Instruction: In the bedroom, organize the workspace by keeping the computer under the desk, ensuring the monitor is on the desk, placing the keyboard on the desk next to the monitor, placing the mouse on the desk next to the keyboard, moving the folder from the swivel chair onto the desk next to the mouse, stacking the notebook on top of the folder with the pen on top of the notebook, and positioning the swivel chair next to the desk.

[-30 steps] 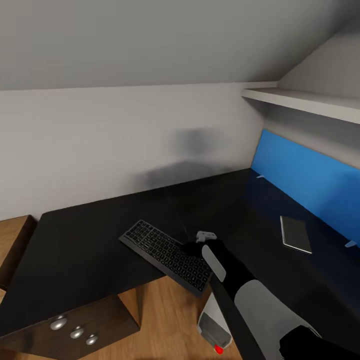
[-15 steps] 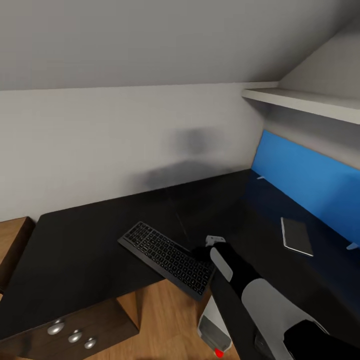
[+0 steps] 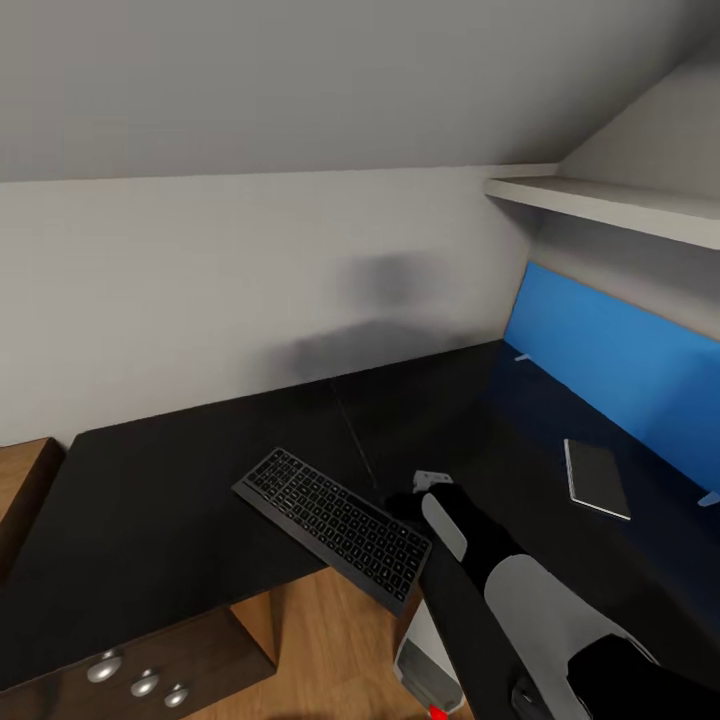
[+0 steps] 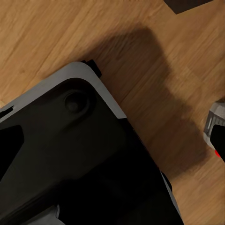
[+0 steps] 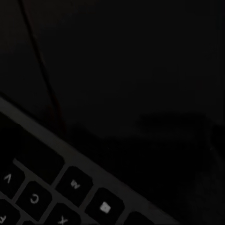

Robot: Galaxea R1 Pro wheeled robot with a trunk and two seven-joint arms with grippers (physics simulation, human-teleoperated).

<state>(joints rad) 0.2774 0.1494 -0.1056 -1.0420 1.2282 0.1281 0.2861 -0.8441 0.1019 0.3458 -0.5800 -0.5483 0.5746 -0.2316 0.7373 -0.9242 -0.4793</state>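
The slim keyboard [image 3: 330, 520] with black keys lies slanted on the black desk [image 3: 170, 500], its near end sticking out over the desk's front edge. My right gripper [image 3: 405, 500] hovers at the keyboard's right end, dark against the dark top, so its fingers cannot be made out. Up close, the right wrist view looks onto the keyboard [image 5: 47, 187] and its key row. The notebook [image 3: 597, 478] lies flat near the blue back panel [image 3: 620, 360]. The computer [image 3: 425, 660] stands on the floor below the desk's edge; its red dot also appears on the computer [image 4: 216, 136] in the left wrist view.
A thin dark line [image 3: 352, 430] runs flat across the desk top behind the keyboard; what it is cannot be told. A white shelf [image 3: 610, 200] hangs over the panel. A dark drawer unit [image 3: 140, 685] with silver knobs sits under the desk. My own black base [image 4: 70, 154] stands on the wood floor.
The whole head view has drifted a little, so the camera moved. My right arm has shifted slightly to the right along the keyboard's end. The keyboard stays where it was on the desk.
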